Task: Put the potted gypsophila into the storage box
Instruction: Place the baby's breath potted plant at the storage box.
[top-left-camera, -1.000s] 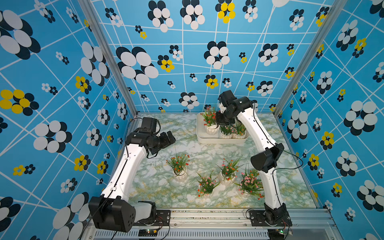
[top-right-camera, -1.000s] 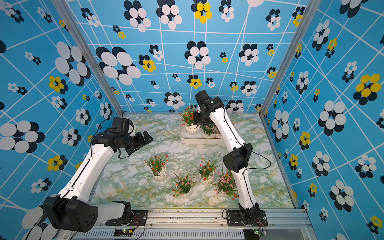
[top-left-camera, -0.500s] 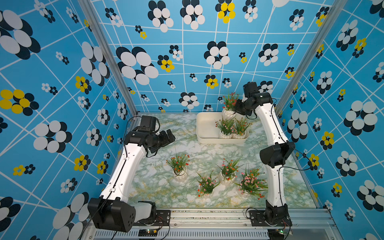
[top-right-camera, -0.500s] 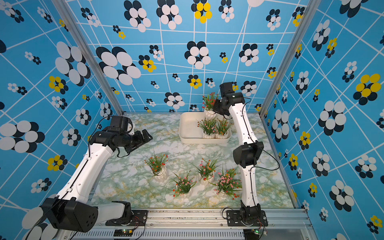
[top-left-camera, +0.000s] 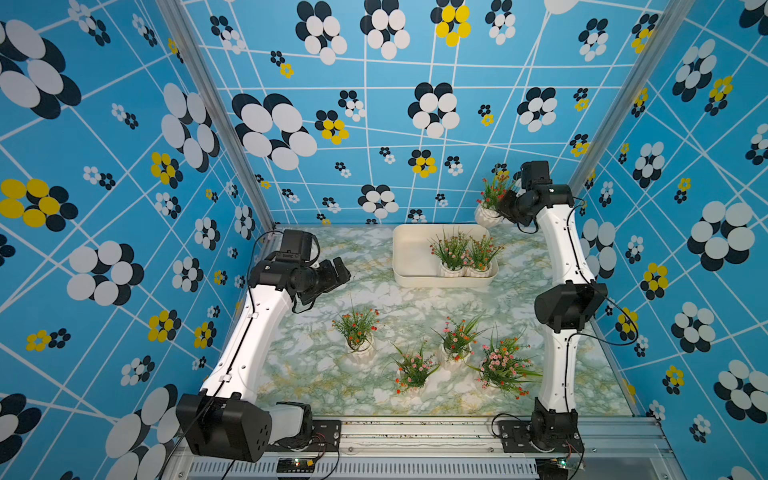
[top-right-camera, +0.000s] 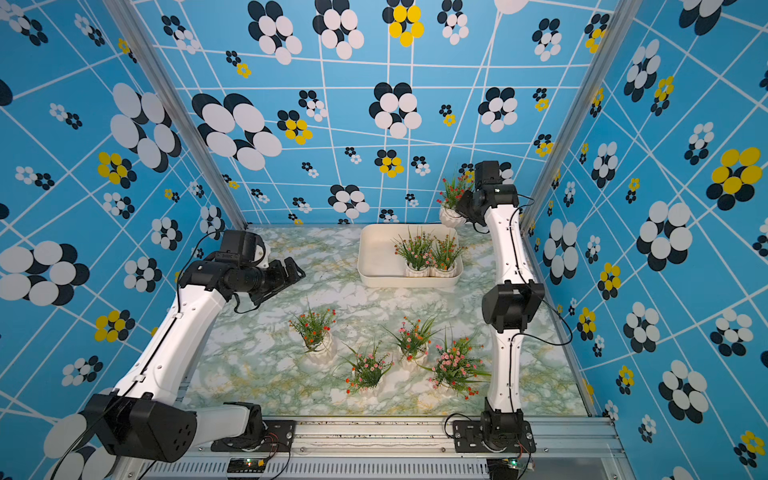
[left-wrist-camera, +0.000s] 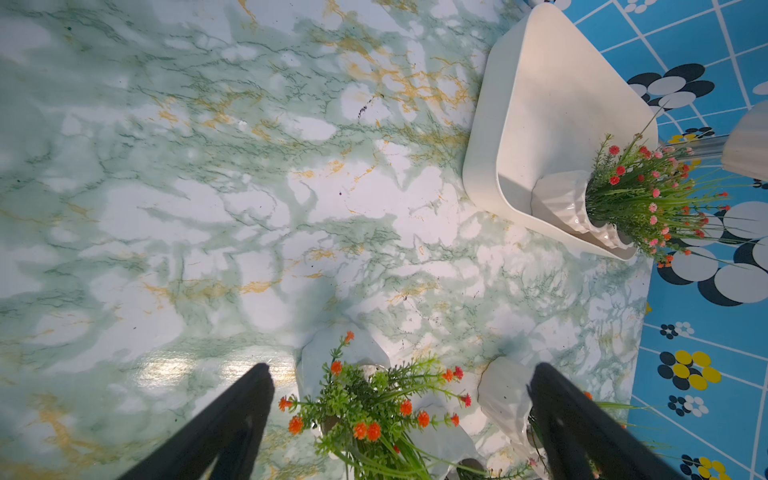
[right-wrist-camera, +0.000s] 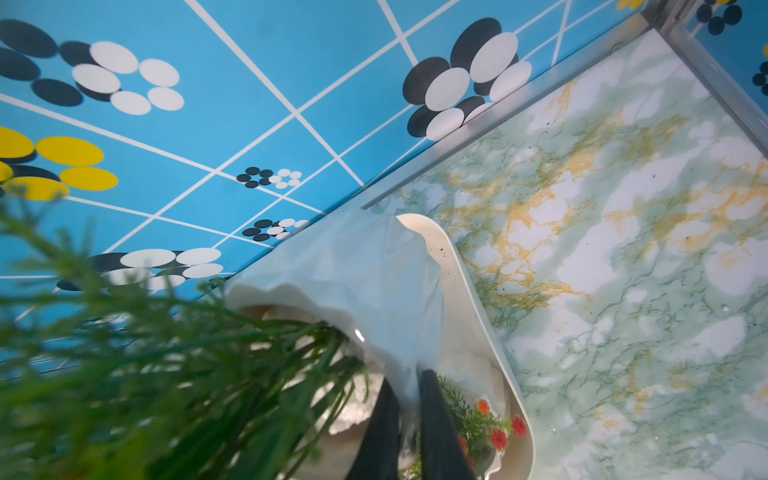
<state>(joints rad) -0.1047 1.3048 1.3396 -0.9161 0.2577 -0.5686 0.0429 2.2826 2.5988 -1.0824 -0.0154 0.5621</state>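
The right gripper (top-left-camera: 504, 206) pinches the rim of a small white ribbed gypsophila pot (top-left-camera: 485, 216) above the far corner of the shallow cream plastic storage box (top-left-camera: 402, 257); the left gripper (top-left-camera: 331, 281) hovers spread wide.

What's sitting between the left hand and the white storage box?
Nothing. Only bare marbled tabletop lies between the open left hand and the storage box, as both top views show.

Left hand (top-left-camera: 337, 277) wide, right hand (top-left-camera: 504, 206) pinched.
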